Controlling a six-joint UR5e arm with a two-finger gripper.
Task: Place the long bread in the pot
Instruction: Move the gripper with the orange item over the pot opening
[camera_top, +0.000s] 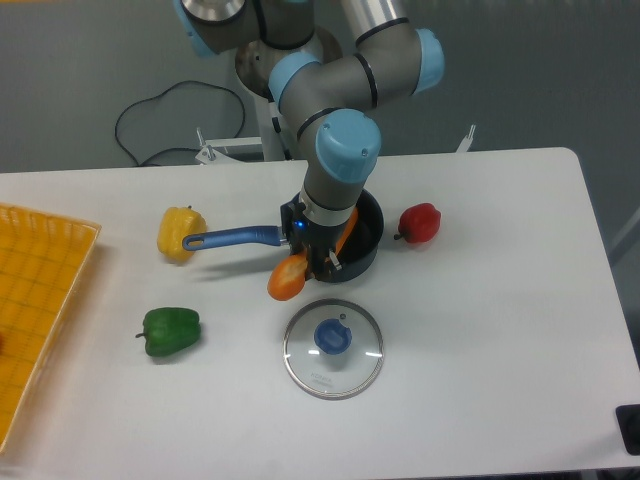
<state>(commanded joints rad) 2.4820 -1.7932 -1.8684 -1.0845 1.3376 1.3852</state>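
1. Near the middle of a white desk (480, 330), a dark round pot (368, 240) with a long blue handle (232, 238) is seen from above; the handle points to the viewer's left and ends touching or just beside a yellow pepper (176, 230).
2. Directly over the pot's near-left rim, the arm's pincer (318, 262) is lowered, and the wrist hides much of the pot's inside.
3. The long bread (290, 277), orange and glossy, is seen lying slantwise across that rim: its rounded lower end hangs outside the pot toward the viewer, while its upper part reaches up and over the rim toward the inside.
4. The pincer appears to be closed on the loaf's middle, though the fingers are largely masked by the wrist, so the hold is judged rather than plainly seen.
5. The slant is judged to come from the loaf being about as long as the pot is wide, so it must be tipped or centred to fit.
6. A glass lid (332, 348) with a blue knob is laid flat just in front of the pot, leaving the pot open for the bread.
7. A red pepper (420, 222) is set right of the pot, a green pepper (170, 330) front left, and a yellow tray (40, 320) at the far left edge.
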